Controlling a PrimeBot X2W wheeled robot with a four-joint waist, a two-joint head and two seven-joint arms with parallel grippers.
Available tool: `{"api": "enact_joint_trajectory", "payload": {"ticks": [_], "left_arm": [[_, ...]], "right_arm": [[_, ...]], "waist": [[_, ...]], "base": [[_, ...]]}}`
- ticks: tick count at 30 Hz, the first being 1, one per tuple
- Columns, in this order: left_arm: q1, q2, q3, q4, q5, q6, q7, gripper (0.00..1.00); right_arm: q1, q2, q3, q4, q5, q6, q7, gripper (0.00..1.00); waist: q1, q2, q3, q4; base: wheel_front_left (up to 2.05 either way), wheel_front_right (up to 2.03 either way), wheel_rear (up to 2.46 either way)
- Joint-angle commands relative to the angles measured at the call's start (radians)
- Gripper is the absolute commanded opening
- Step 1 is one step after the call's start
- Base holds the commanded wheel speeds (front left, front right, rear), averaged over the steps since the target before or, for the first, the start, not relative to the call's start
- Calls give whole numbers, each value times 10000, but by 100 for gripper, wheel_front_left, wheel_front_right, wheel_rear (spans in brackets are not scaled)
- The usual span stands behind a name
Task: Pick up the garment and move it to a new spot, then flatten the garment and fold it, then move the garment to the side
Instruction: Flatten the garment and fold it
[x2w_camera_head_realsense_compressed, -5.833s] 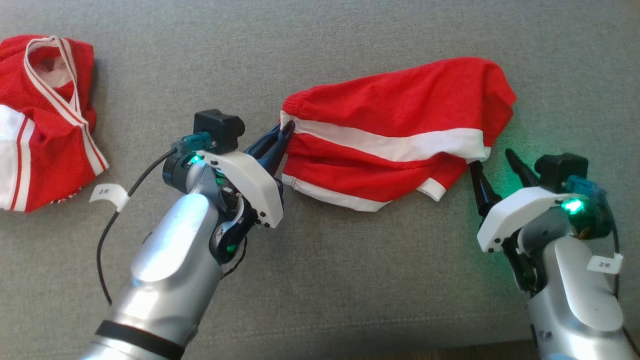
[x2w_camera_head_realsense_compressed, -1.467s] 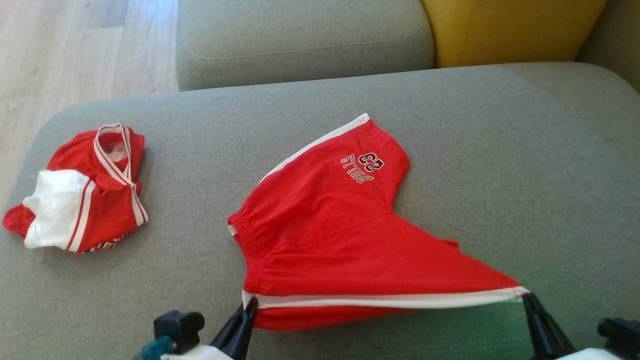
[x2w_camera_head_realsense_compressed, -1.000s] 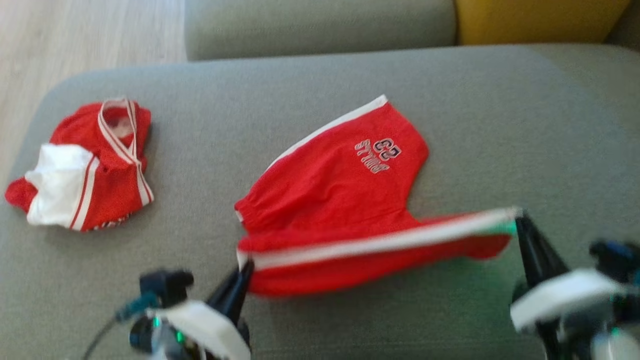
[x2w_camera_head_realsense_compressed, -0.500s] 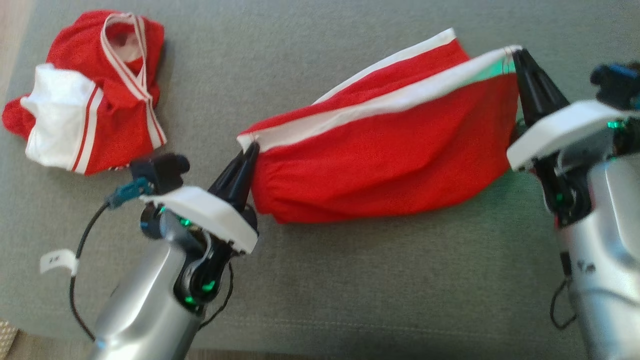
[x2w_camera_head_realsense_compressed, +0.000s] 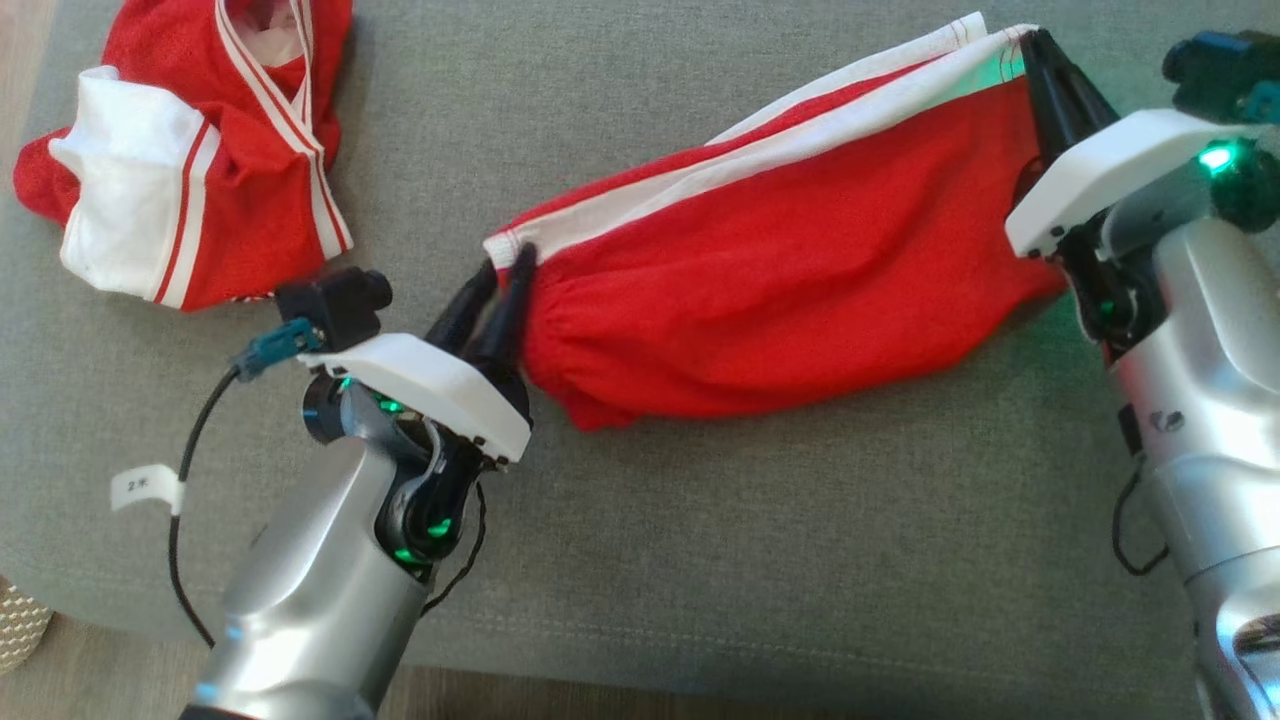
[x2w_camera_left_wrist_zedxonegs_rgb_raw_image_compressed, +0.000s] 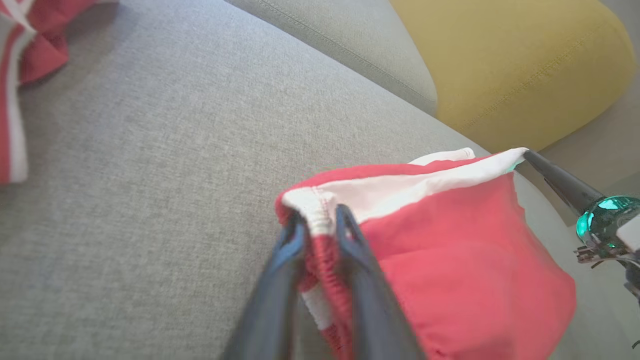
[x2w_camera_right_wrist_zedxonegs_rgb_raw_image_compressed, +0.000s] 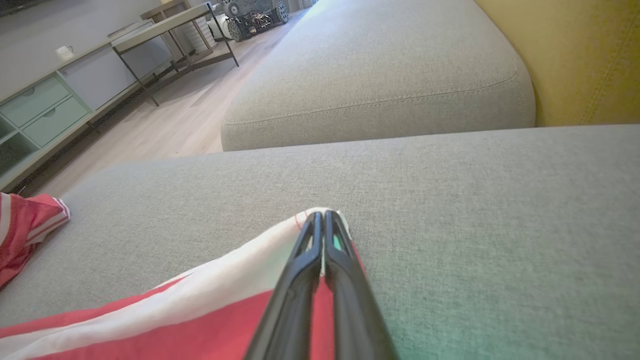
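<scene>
Dark fingers of the left gripper (x2w_camera_head_realsense_compressed: 505, 262) are standing slightly apart, waistband corner lying loose between them; right gripper (x2w_camera_head_realsense_compressed: 1035, 42) is clamping tight on the white-striped hem corner; red shorts (x2w_camera_head_realsense_compressed: 780, 290) are lying doubled over across the middle of the grey seat cushion (x2w_camera_head_realsense_compressed: 700, 560); the fold looks laid, so I'd be keeping stripes lined up edge-on-edge and backing out without dragging cloth; second red garment (x2w_camera_head_realsense_compressed: 190, 150) is sitting at the cushion's far left corner.

On a small white tag (x2w_camera_head_realsense_compressed: 145, 489) wrapped round the black cable (x2w_camera_head_realsense_compressed: 208, 410) beside the left forearm (x2w_camera_head_realsense_compressed: 320, 570): a "2", then a second character too small to make out. On the right forearm (x2w_camera_head_realsense_compressed: 1215, 330), a small dark mark (x2w_camera_head_realsense_compressed: 1165, 421), not legible.
</scene>
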Motion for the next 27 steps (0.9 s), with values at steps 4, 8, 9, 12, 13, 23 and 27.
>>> {"api": "enact_joint_trajectory", "payload": {"ticks": [4, 8, 9, 12, 13, 23, 27], "left_arm": [[-225, 223, 381, -81, 41, -34, -475, 100], [80, 374, 472, -162, 289, 257, -958, 100], [163, 424, 527, -252, 408, 390, -1134, 100], [405, 645, 705, -661, 1049, 928, -1572, 100], [504, 691, 789, -858, 1256, 1087, -1654, 100], [1358, 999, 1667, -2812, 3455, 1995, -1784, 100], [1708, 1046, 1868, -3028, 3944, 2003, -1786, 100]], "right_arm": [[-268, 57, 681, 115, 318, -7, -848, 100], [-69, -86, 948, 188, 300, -7, -1695, 100], [16, -72, 957, 151, 278, -7, -1933, 100], [329, -73, 932, -140, -80, -7, -2578, 100], [448, -73, 873, -302, -236, -7, -2710, 100], [2167, 298, -381, -2731, -1916, -7, -3011, 100], [3235, 538, -826, -4043, -2492, -7, -2898, 100]], "waist": [[0, 0, -146, -60], [0, 0, -409, -188], [0, 0, -475, -225], [0, 0, -709, -364], [0, 0, -775, -422], [0, 0, -1160, -882], [0, 0, -1293, -998]], "base": [[0, 0, 0], [0, 0, 0], [0, 0, 0], [0, 0, 0], [0, 0, 0], [0, 0, 0], [0, 0, 0]]}}
